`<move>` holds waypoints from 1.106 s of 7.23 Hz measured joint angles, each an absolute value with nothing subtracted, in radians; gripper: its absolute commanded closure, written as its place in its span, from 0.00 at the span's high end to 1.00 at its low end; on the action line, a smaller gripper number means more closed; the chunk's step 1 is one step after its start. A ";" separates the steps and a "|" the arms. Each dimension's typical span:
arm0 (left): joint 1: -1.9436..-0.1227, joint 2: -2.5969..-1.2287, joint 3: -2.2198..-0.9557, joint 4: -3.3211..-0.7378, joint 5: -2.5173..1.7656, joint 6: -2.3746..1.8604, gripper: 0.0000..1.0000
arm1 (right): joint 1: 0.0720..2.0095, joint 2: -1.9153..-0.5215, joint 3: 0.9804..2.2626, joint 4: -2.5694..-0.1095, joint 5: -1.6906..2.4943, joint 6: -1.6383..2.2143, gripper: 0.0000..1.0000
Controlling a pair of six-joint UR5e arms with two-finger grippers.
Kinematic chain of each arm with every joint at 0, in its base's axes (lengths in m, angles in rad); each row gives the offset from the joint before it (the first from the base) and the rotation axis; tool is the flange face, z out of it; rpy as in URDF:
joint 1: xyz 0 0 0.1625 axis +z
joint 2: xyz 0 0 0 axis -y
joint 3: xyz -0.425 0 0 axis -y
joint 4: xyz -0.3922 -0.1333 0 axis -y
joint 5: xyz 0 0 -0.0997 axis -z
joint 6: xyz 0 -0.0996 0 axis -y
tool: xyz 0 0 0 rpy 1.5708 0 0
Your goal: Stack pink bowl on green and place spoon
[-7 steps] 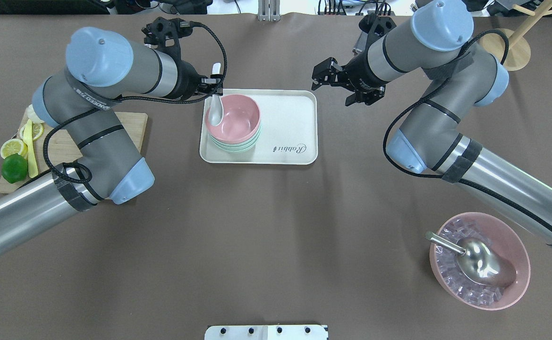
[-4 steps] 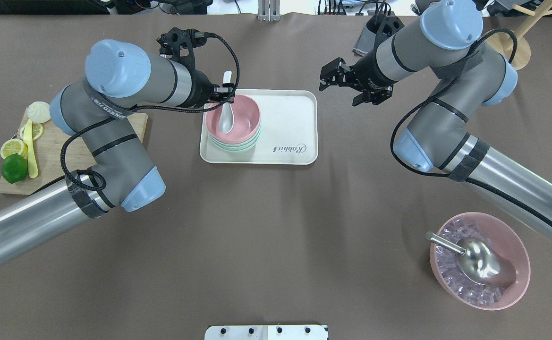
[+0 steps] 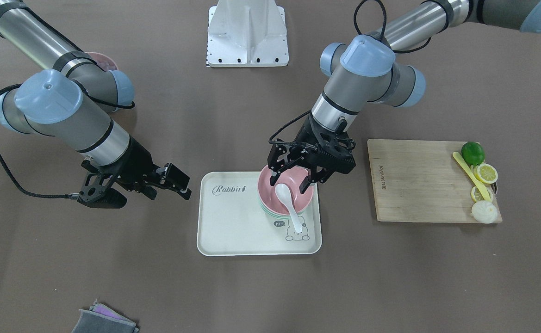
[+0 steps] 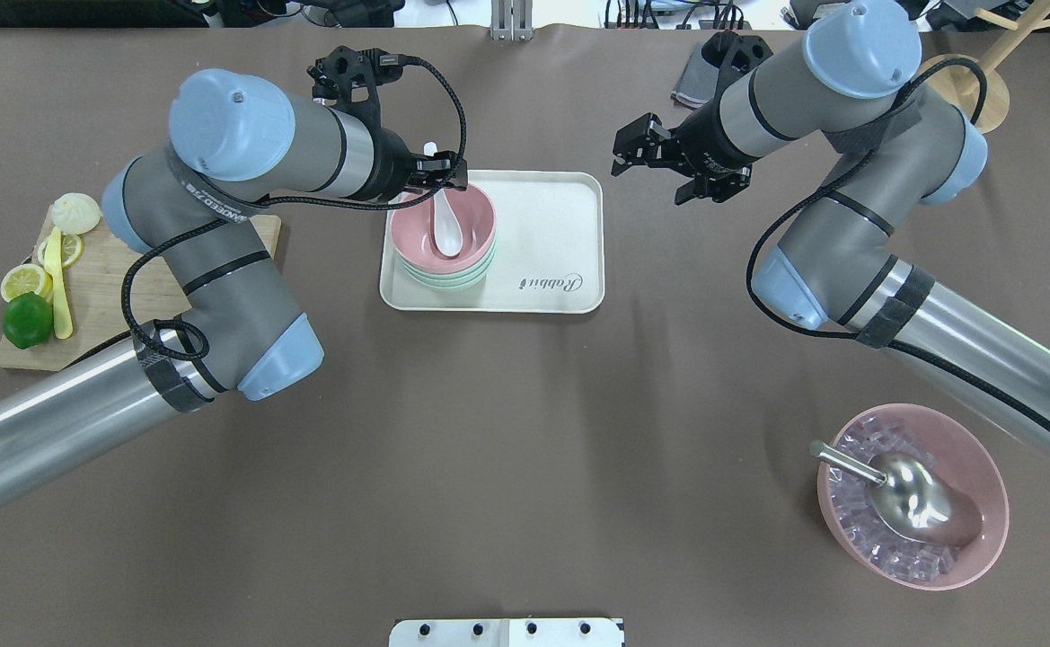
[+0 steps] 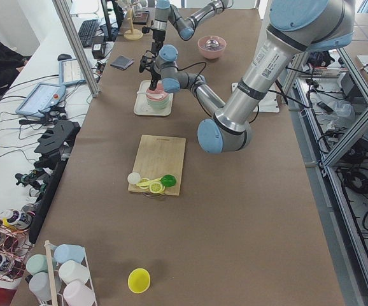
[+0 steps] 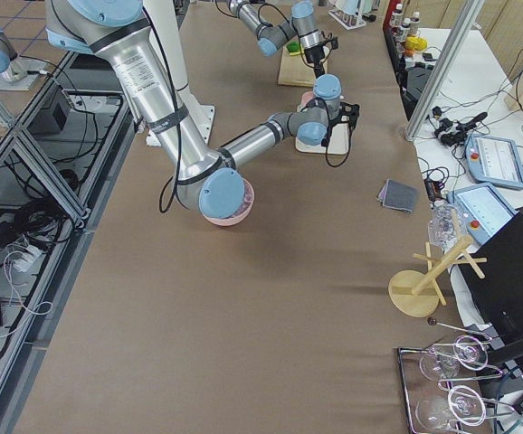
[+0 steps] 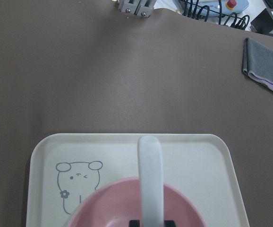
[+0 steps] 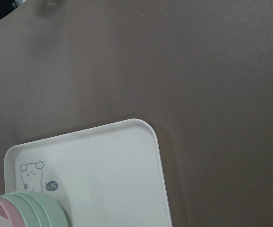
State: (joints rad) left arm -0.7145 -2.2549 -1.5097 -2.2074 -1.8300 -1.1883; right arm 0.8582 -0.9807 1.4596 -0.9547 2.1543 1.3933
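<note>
A pink bowl [image 4: 469,241] sits stacked on green bowls [image 4: 448,280] at the left of a cream tray [image 4: 551,225]. The stack also shows in the front view, pink bowl [image 3: 266,188] over green bowls [image 3: 270,212]. My left gripper [image 4: 442,178] is opening around the handle of a white spoon [image 4: 446,229]. The scoop hangs down inside the pink bowl and the handle sticks out over the far rim. The left wrist view shows the spoon [image 7: 149,175] between my fingertips. My right gripper [image 4: 648,180] is open and empty, above the table to the right of the tray.
A wooden cutting board [image 4: 102,288] with a lime [image 4: 26,319], lemon slices and a bun lies at the left. A large pink bowl of ice with a metal scoop [image 4: 911,508] stands front right. A grey cloth [image 7: 264,66] and a wooden stand [image 4: 974,90] are at the far right.
My left gripper has carried the spoon rightward from the pink bowl's left rim to over its middle. My right gripper has drawn back a little to the right.
</note>
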 measured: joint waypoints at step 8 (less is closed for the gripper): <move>-1.127 -1.852 -1.842 -1.720 -2.030 -0.587 0.98 | 1.262 -1.210 1.535 -1.587 2.244 0.368 1.00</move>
